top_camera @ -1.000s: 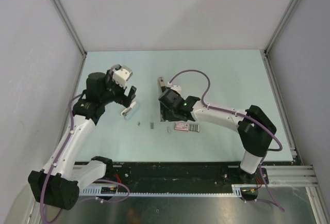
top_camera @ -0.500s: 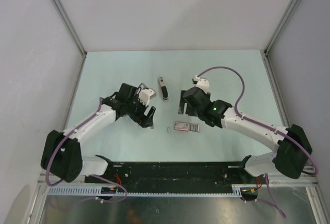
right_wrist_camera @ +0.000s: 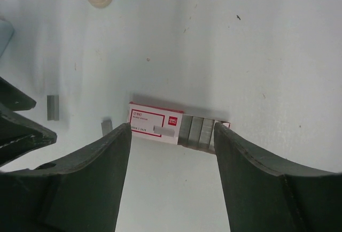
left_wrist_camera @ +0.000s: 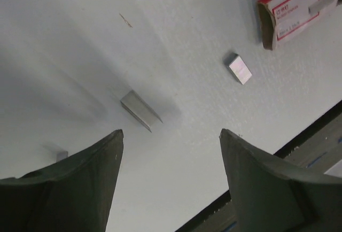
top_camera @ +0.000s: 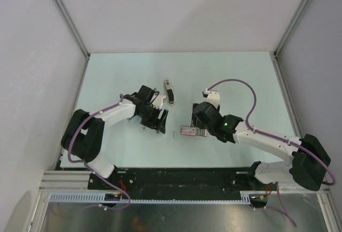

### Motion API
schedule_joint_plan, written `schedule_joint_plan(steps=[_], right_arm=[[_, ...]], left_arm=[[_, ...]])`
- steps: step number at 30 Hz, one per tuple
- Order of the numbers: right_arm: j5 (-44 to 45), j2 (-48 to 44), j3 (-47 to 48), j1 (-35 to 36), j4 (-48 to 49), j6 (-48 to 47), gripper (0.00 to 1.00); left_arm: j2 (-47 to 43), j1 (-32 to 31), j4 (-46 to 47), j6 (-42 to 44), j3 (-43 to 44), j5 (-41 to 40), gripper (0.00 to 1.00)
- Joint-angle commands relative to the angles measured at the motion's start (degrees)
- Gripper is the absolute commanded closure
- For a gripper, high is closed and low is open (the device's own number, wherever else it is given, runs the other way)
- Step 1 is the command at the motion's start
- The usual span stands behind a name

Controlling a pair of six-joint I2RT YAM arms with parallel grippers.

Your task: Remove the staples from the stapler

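Now that the staples (left_wrist_camera: 140, 110) lie loose on the table (top_camera: 240, 77), my work has moved off the stapler (top_camera: 170, 92) and onto the bits themselves. A second ago my right gripper (right_wrist_camera: 172, 128) sat by the stapler and my left gripper (left_wrist_camera: 171, 133) was off to its left. Since then the left has swung in low toward the middle and the right has moved off to the right, and the stapler now rests alone on the far side between my arms, touched by neither. I judge the unloading mostly done, though I cannot tell whether anything remains inside it.

My left wrist view shows one short strip on the table just ahead of my left fingers, a second small block farther on toward the box, and a speck beside my left-hand finger. My left jaws are spread wide with nothing between them. My right jaws are spread as well, hanging above the table and gripping nothing.

The box (right_wrist_camera: 156, 123), pink and white, lies flat just below my right gripper. Its tray (right_wrist_camera: 222, 126) is slid partly out at one end, and grey spare strips (right_wrist_camera: 197, 132) sit side by side in it. One more strip rests on the box's printed face. Two loose bits lie on the table near the closed end.
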Motion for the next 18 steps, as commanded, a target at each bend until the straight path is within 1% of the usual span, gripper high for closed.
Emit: schedule_joint_plan(steps=[1, 6, 14, 16, 18], right_arm=[[3.0, -1.9, -0.4, 0.3, 3.9, -0.4, 0.34], [2.9, -2.2, -0.5, 0.4, 4.8, -0.6, 0.39], [2.2, -2.4, -0.9, 0.3, 5.5, -0.8, 0.46], [2.1, -2.5, -1.0, 0.4, 5.5, -0.7, 0.48], [2.1, -2.6, -1.2, 0.3, 5.5, -0.6, 0.48]], left_arm=[[2.2, -0.2, 0.5, -4.7, 3.2, -3.0, 0.25], [4.3, -0.2, 0.7, -5.1, 3.5, -6.6, 0.31], [7.5, -0.2, 0.6, -5.4, 5.1, -6.9, 0.39], [7.9, -0.2, 0.7, -5.4, 5.3, -6.6, 0.44], [8.1, -0.2, 0.7, -5.2, 5.2, -6.3, 0.51]])
